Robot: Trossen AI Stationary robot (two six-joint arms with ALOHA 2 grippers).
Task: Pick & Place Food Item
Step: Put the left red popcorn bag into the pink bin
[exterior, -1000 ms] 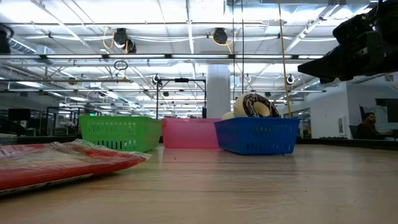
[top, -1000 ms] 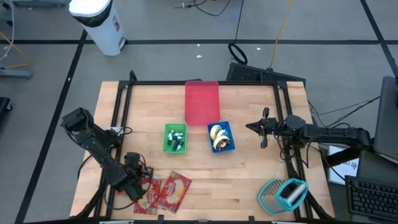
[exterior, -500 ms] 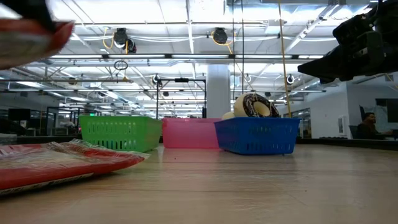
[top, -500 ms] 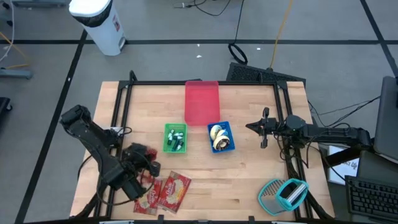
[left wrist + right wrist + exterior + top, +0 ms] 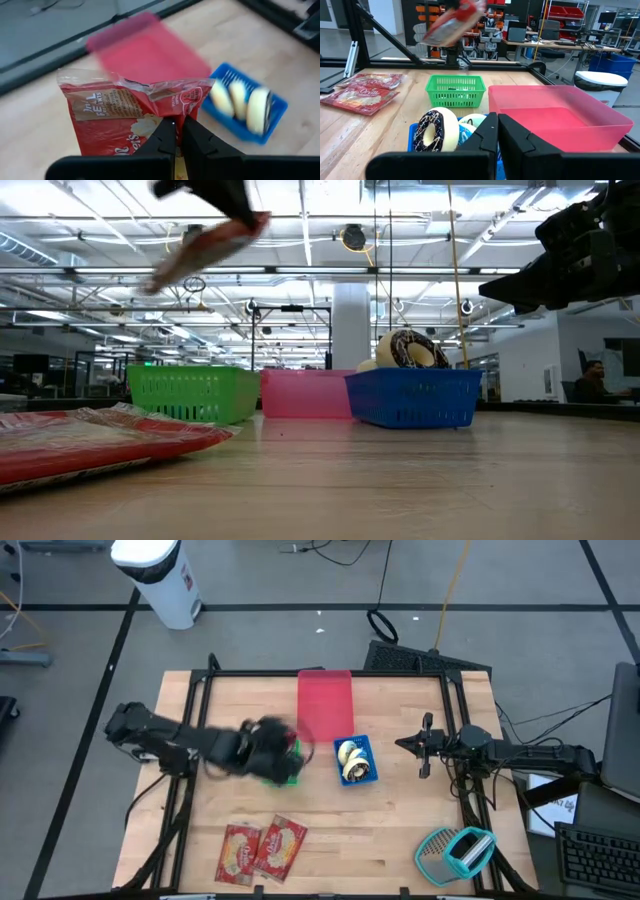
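Left gripper point(image 5: 176, 131), motion-blurred above, jaws pinching red snack bag point(image 5: 125, 112), lower end cut off

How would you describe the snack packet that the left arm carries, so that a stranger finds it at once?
On the wooden table, look above the green basket, beside the pink bin. There the left end effector, shut, holds a red snack packet in the air. Two similar red packets lie flat on the table; only this one is lifted.

Three baskets point(image 5: 345, 760), three snack packets point(image 5: 262, 850)
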